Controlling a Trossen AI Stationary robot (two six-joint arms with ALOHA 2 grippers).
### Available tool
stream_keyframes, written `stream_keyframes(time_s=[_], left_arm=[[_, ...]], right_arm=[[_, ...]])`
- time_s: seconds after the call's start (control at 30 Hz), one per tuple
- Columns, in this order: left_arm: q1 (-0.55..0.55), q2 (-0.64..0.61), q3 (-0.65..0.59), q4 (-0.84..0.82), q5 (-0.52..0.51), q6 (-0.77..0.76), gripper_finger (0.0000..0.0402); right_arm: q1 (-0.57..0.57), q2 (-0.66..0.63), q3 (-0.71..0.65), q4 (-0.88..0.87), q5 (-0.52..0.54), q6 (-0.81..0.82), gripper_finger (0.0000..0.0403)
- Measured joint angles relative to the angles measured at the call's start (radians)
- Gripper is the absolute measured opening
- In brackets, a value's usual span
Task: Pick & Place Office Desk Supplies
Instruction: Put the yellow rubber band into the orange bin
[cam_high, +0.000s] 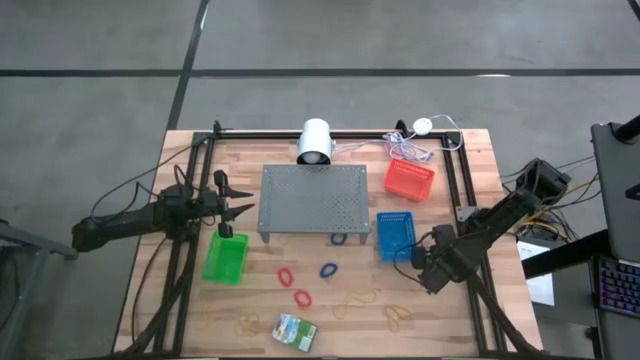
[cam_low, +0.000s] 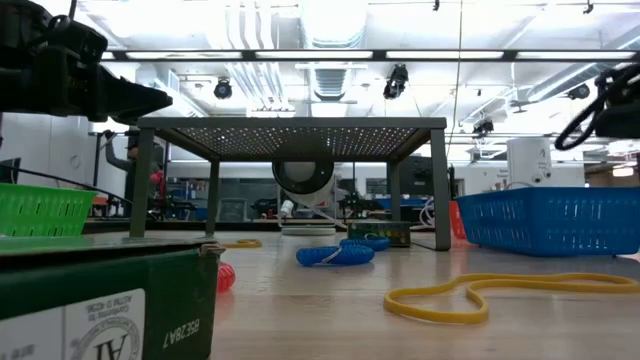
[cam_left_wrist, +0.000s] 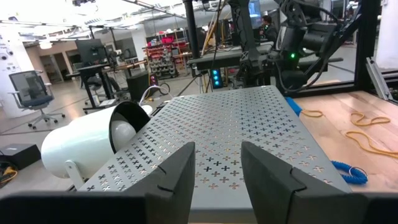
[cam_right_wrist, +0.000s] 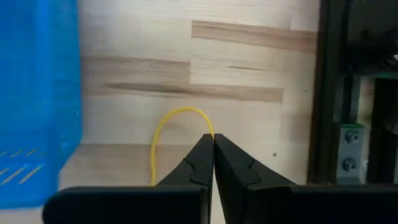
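My right pincer (cam_right_wrist: 213, 146) is pressed closed — the yellow rubber band (cam_right_wrist: 163, 134) loops just ahead, beside the blue basket (cam_right_wrist: 37, 93).

Arms: I see two dark, jointed arms, matte black casings throughout.
Left gripper (cam_high: 240, 210): black fingers (cam_left_wrist: 171, 180), flat and broad, stepped notches along inner edges.
Right gripper (cam_right_wrist: 213, 142): black fingers tapering to wedge tips, small notches midway.
Cables: black leads trailing each arm.
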Motion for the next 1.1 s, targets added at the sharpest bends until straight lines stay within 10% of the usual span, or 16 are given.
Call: stream_keyframes(time_s=[0.57, 1.1], left_arm=[[0.0, 0.0, 0.0, 0.0, 0.0, 0.0, 0.0134], [0.0, 0.0, 0.0, 0.0, 0.0, 0.0, 0.0134]], right_arm=[[0.0, -0.008, 0.276, -0.384, 0.064, -0.037, 0.0008], [0.0, -0.113, 0.331, -0.387, 0.299, -0.144, 0.0008]])
